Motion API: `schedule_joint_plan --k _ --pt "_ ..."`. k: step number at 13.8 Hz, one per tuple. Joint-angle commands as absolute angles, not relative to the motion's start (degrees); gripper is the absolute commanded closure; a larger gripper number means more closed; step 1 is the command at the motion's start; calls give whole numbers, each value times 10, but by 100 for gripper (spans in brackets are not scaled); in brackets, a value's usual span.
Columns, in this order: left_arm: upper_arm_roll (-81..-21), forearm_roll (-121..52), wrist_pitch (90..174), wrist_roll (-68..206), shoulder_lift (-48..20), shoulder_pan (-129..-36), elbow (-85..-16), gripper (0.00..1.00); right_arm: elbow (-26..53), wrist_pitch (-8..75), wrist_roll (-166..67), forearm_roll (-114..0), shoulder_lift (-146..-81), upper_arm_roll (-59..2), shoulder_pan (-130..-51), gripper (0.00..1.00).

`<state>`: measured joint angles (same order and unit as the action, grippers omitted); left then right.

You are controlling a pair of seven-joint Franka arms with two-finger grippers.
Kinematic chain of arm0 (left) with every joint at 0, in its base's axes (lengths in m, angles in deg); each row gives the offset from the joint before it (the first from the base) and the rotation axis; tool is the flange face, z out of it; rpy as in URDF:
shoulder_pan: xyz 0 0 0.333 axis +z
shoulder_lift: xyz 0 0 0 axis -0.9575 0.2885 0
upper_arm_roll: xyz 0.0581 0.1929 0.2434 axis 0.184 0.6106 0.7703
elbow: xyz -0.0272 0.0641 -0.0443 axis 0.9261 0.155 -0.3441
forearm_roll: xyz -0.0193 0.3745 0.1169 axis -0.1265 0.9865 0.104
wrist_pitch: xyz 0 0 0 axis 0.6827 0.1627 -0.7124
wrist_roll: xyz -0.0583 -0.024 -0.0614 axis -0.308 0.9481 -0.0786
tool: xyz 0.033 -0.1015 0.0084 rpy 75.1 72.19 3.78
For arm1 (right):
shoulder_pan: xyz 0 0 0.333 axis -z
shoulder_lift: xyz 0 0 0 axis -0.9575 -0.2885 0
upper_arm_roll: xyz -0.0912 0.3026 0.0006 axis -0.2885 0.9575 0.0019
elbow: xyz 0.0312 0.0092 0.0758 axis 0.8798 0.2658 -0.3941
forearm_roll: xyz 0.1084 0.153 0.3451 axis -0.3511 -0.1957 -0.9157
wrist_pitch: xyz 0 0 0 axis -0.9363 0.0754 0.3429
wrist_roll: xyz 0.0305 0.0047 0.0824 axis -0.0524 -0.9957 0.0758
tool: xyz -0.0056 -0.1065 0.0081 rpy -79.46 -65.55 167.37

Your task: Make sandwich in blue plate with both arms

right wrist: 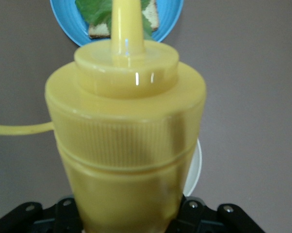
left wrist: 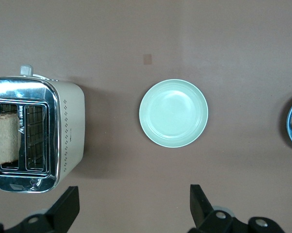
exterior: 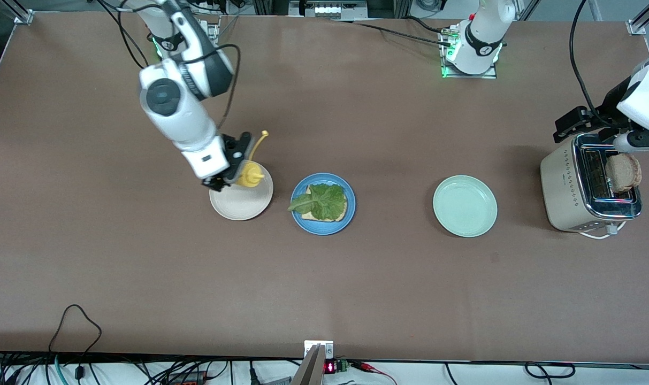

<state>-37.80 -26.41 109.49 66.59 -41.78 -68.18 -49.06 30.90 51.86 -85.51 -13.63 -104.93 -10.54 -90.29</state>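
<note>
So starting at the right arm's end of the brown worktop (exterior: 324, 289): the right end effector (exterior: 229, 174) is clamped around a yellow plastic squeeze bottle (exterior: 249, 175), holding it over the cream-white round plate (exterior: 241, 206). In the right wrist view the bottle's nozzle points straight toward the round bright blue plate (exterior: 323, 203), which sits just beside the cream one, toward the left arm's end. On it lies one square light-brown bread slice (exterior: 339, 213) topped with a ruffled green lettuce leaf (exterior: 319, 200), no top slice yet.

Next along, well apart, is an empty pale mint-green plate (exterior: 465, 206). Then the cream-and-chrome toaster (exterior: 575, 187) with a bread slice (exterior: 623, 171) sticking up from its slot. The left end effector (left wrist: 131, 208) hangs near the toaster with its fingers spread wide, holding nothing.

I'd say the sauce is a short hop sideways, with open worktop all around.
</note>
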Motion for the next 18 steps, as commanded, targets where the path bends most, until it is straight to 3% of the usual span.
schedule_joint_plan --k 1,6,11,15,18 --pt "-378 -275 1102 654 -429 -677 -504 0 298 526 -798 -53 -1079 -113 -946 99" --pt "-378 -275 1101 654 -429 -677 -504 0 262 520 -767 4 -1130 -114 -987 99" --pt "-378 -275 1101 654 -429 -677 -504 0 260 519 -769 9 -1131 -115 -981 99" --pt "-378 -275 1097 658 -429 -677 -504 0 286 512 -777 -1 -1065 -109 -898 99" --pt "-378 -274 1097 660 -429 -678 -504 0 314 479 -847 -64 -998 -39 -785 99"
